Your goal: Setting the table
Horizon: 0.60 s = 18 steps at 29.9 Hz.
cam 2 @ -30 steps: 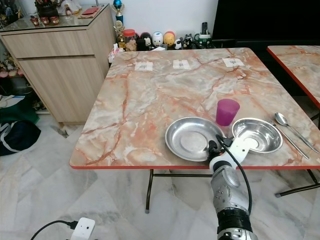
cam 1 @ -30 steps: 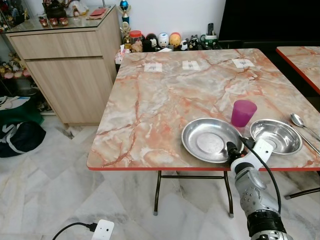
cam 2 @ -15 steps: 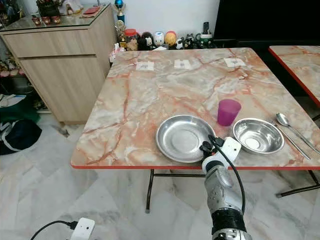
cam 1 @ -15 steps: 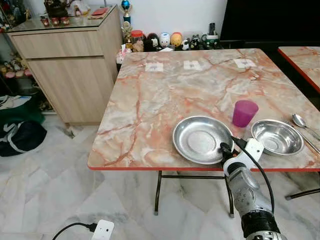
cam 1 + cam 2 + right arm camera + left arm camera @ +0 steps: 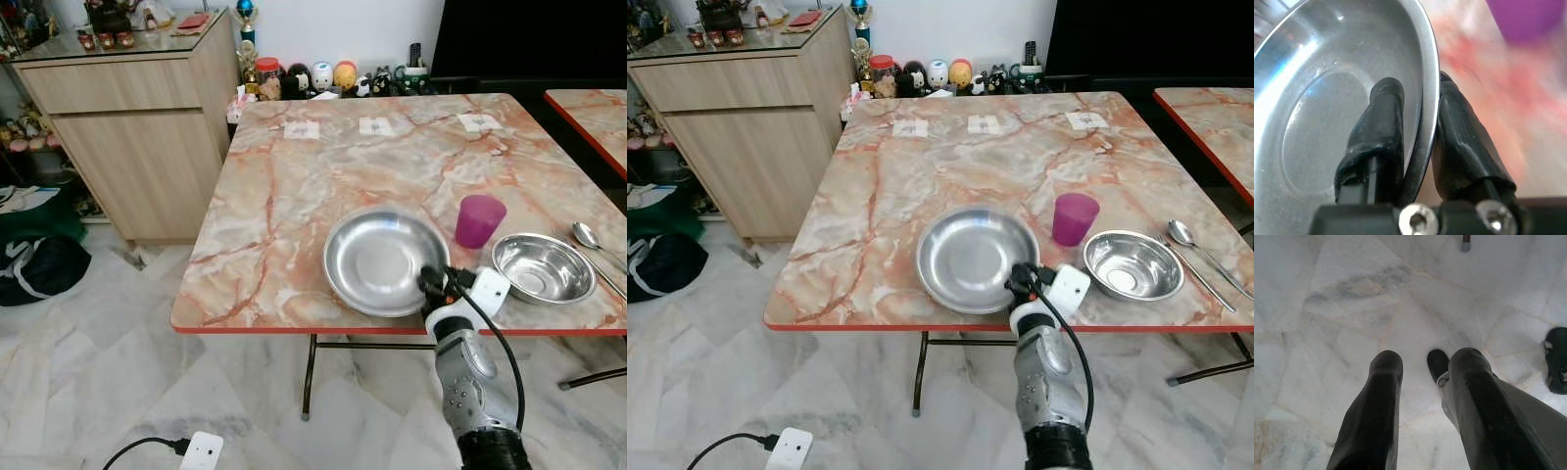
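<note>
I'm seeing the right pincer (image 5: 432,285) pinching the near rim of the steel plate (image 5: 384,258), one finger inside the rim, one outside. The plate is held up above the marble surface (image 5: 294,215) near its front edge, left of the purple cup (image 5: 480,220) and the steel bowl (image 5: 543,267). A spoon (image 5: 591,241) is lying beyond the bowl. The left pincer (image 5: 1422,401) is hanging spread over the floor (image 5: 1352,308).

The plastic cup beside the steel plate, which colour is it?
The plastic cup is purple, best seen in the left eye view.

Plate (image 5: 373,258) left of cup (image 5: 479,220), bowl (image 5: 543,267) rightmost.
</note>
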### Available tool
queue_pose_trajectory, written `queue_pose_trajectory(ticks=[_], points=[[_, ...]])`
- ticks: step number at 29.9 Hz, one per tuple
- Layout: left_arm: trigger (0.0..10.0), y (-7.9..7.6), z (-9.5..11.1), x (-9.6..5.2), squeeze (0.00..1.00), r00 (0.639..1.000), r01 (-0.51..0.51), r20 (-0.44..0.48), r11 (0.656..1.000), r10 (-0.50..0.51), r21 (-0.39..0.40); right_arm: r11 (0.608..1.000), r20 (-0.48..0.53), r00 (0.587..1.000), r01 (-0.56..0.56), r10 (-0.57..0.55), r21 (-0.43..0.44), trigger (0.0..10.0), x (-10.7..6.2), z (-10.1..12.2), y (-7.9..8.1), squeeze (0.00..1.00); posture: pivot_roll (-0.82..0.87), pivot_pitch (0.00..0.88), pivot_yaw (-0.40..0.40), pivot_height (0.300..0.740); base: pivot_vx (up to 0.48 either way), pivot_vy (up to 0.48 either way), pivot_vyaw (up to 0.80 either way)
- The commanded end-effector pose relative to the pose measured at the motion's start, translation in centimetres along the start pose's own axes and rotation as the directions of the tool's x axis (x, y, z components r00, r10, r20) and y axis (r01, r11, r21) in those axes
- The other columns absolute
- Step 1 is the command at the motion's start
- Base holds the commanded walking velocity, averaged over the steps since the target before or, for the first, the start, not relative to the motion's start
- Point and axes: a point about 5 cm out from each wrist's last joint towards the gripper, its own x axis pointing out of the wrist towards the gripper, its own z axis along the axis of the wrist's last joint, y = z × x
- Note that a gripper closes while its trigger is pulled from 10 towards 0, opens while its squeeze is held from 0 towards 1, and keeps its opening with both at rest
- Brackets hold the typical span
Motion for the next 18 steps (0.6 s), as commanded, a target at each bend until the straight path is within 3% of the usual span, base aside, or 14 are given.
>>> queue_pose_trajectory(ticks=[1,2,3,4,5,6,9,18], points=[[10.0,0.0,-0.4,-0.1,0.0,1.0,-0.004,-0.014,1.0,0.004,0.011,0.998,0.078,0.995,-0.063,0.063,0.0,1.3,-0.1,1.3,1.1,0.0,-0.06,0.0,0.02,0.74,0.0,0.0,0.0],[10.0,0.1,-0.4,-0.1,0.0,1.0,-0.005,-0.013,1.0,0.005,0.01,0.996,0.097,0.992,-0.086,0.087,-0.016,7.0,-0.3,1.6,1.5,0.0,-0.06,0.0,0.019,0.74,0.0,0.0,0.0],[10.0,0.1,-0.4,-0.1,0.0,1.0,-0.005,-0.013,1.0,0.005,0.011,0.995,0.105,0.99,-0.091,0.093,-0.026,7.0,-0.5,1.7,1.6,0.0,-0.06,0.0,0.019,0.74,0.0,0.0,0.0],[10.0,0.1,-0.4,-0.1,0.0,1.0,-0.005,-0.013,1.0,0.005,0.012,0.994,0.114,0.988,-0.099,0.104,-0.049,10.0,-0.8,1.8,1.7,0.0,-0.06,0.0,0.02,0.74,0.0,0.0,0.0],[10.0,0.1,-0.4,-0.1,0.0,1.0,-0.005,-0.013,1.0,0.005,0.013,0.992,0.121,0.986,-0.105,0.112,-0.064,10.0,-1.0,1.9,1.8,0.0,-0.06,0.0,0.02,0.74,0.0,0.0,0.0],[10.0,0.1,-0.4,-0.1,0.0,1.0,-0.006,-0.012,1.0,0.006,0.015,0.98,0.135,0.98,-0.127,0.148,-0.153,10.0,-1.6,2.1,2.0,0.0,-0.06,0.0,0.021,0.74,0.0,0.0,0.0],[10.0,0.2,-0.4,-0.1,0.0,1.0,-0.006,-0.014,1.0,0.007,0.02,0.95,0.137,0.967,-0.174,0.215,-0.26,10.0,-2.9,2.3,2.3,0.0,-0.07,0.0,0.03,0.74,0.0,0.0,0.0],[10.0,0.3,-0.7,-0.1,0.0,1.0,-0.001,-0.022,0.999,0.002,0.041,0.88,0.135,0.953,-0.187,0.27,-0.437,10.0,-5.8,2.9,1.7,0.0,-0.09,0.0,0.046,0.74,0.0,0.0,0.0]])
